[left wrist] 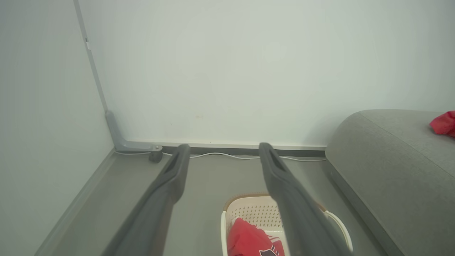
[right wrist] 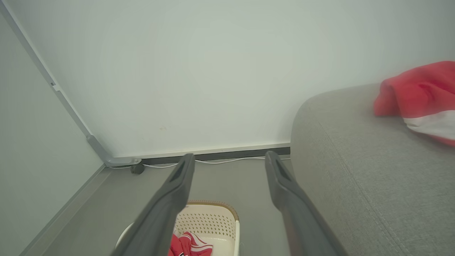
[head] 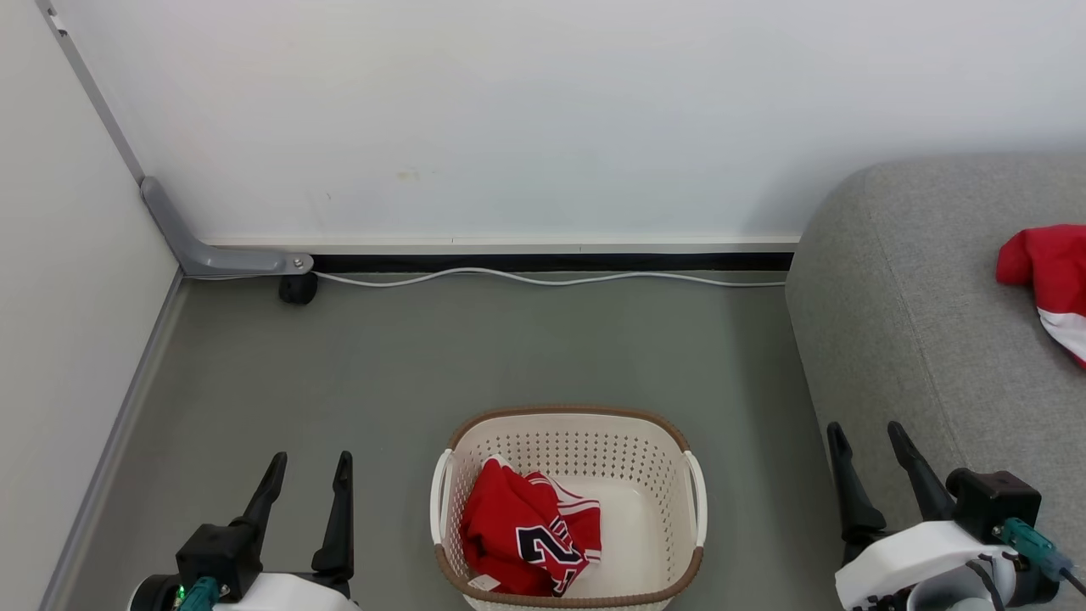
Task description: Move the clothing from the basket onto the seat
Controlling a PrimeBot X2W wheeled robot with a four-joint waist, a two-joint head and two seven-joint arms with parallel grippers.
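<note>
Both grippers stand wide open and hold nothing. The left gripper (head: 310, 462) sits at the lower left of the head view, over bare grey floor (head: 356, 356), left of the basket (head: 564, 413) and apart from it. The right gripper (head: 865, 431) sits at the lower right, its two dark fingers showing against the near edge of the sofa (head: 899, 339), right of the basket and not touching it.

The basket stands on the floor between the two grippers, close beside the sofa's rounded end. A red jersey (head: 517, 530) lies crumpled in the basket's left half, its navy-and-white number facing up and white stripes showing along one edge; the right half of the base is bare. A plain red garment (head: 1048, 259) with a white band lies on the sofa cushion, cut off by the right edge of the head view; the right wrist view shows it bunched on the grey fabric.

A white cable (head: 543, 278) runs along the foot of the wall behind the basket, ending near a grey bracket (head: 229, 259) in the corner.
</note>
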